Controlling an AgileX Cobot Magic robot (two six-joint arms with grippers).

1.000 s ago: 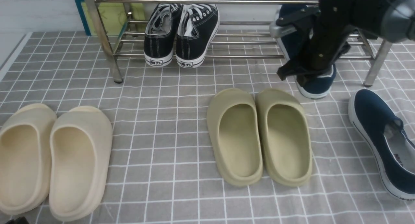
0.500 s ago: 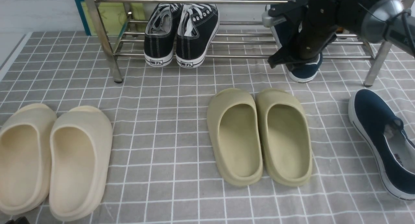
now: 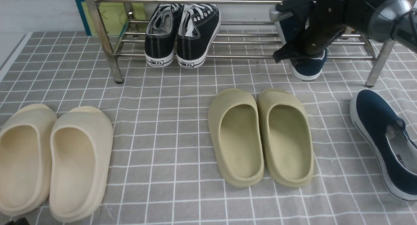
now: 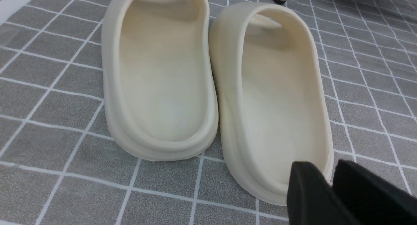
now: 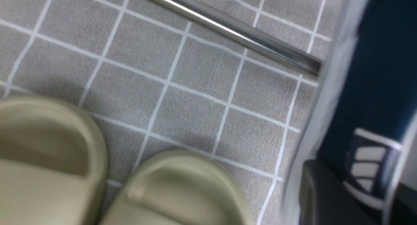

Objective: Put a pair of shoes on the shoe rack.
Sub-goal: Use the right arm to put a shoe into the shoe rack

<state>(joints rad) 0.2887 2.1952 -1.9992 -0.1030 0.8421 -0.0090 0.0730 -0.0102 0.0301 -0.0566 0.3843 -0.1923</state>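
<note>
Navy canvas shoe [image 3: 308,69], white-soled, held by right gripper [image 3: 294,36]; shiny tubular rack [image 3: 228,56] alongside.

This looks like a staged test bench dressed as a home entryway. A grey cloth [image 3: 163,137] with a white grid covers the table, and a silver shoe rack [image 3: 228,1] stands along its far edge against a plain white wall [image 3: 32,10]. Black lace-up sneakers [image 3: 182,33], olive slides [image 3: 237,137] and cream slides [image 3: 78,160] sit in pairs.

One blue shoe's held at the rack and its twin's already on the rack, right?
No: the front view shows the second navy shoe lying on the checked cloth, off the shoe rack. The right gripper does hold the first navy shoe.
</note>
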